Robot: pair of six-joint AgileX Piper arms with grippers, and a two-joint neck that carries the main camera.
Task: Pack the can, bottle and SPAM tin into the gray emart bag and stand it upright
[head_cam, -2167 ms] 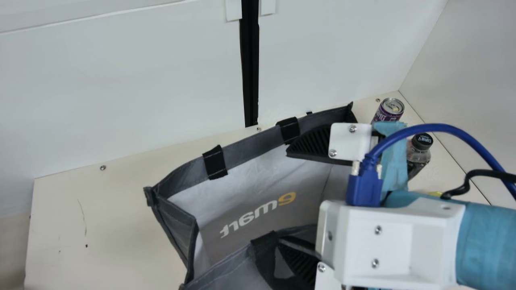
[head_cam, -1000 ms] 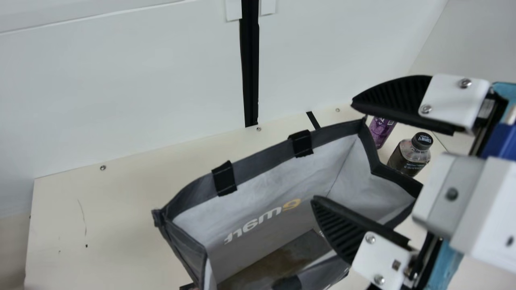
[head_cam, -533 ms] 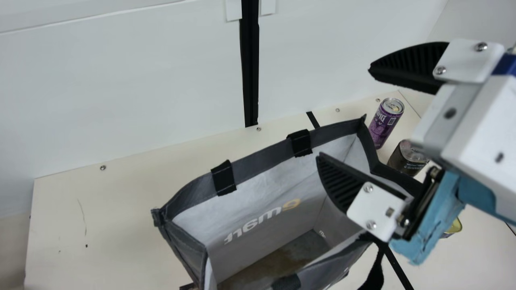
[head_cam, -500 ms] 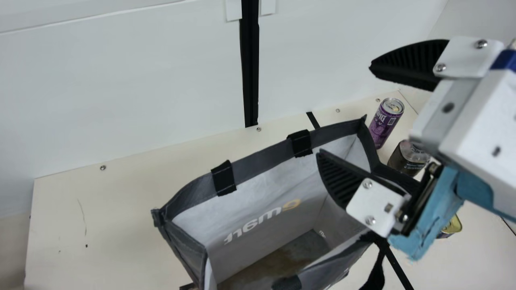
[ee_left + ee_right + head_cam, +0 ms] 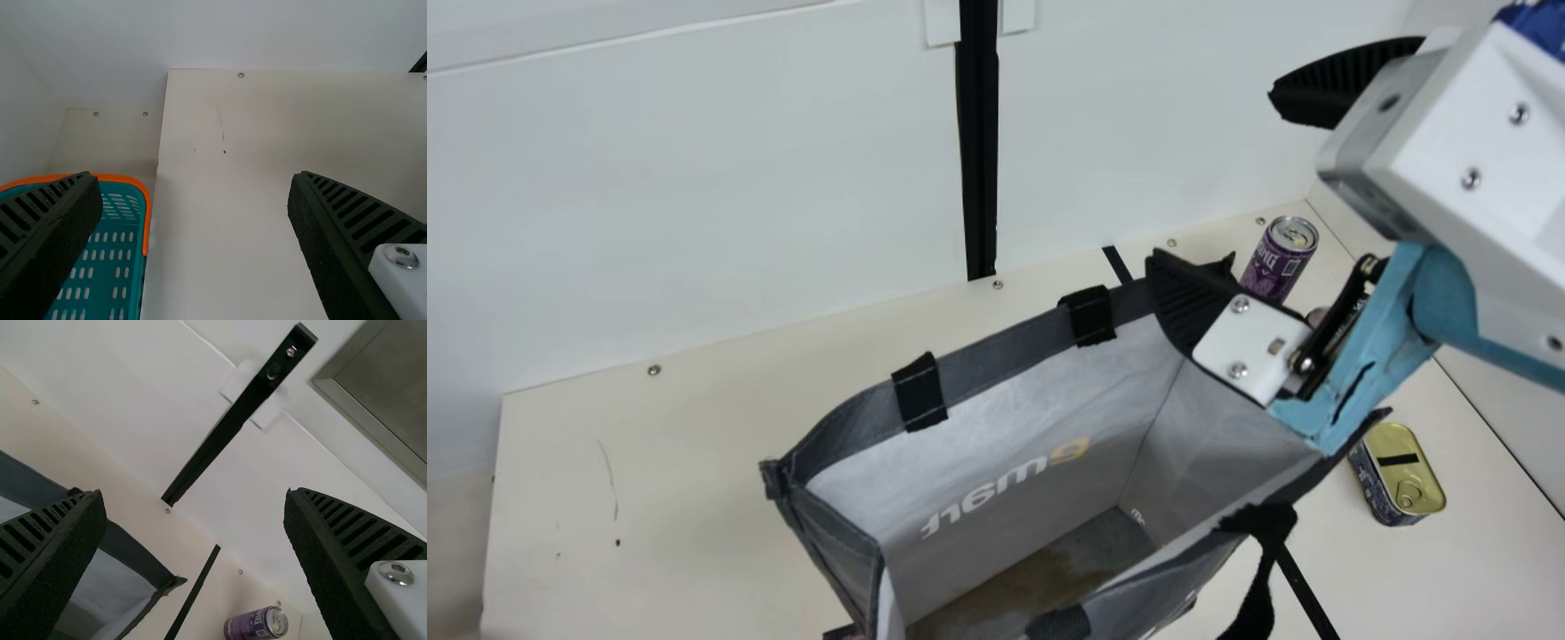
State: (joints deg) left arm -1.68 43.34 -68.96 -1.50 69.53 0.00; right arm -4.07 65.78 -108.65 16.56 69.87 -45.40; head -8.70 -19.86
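Upright can [image 5: 1272,271] near the tabletop's [image 5: 694,462] far right corner, the right arm nearer.
Its long axis vertical, it stands just beside the gray bag [image 5: 996,350] and seems to lie below the right gripper [image 5: 1213,176], spread and empty; the left gripper [image 5: 193,177], also spread, is well apart. Since the last frame, the right gripper has shifted toward the far wall, baring the SPAM tin [image 5: 1408,460].

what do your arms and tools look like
My right arm has a white housing with silver screws, a light-blue section and a dark blue piece on top. The right tool has tapered black ribbed fingers and a white screwed plate. The left tool also has black ribbed fingers and white, screwed hardware.
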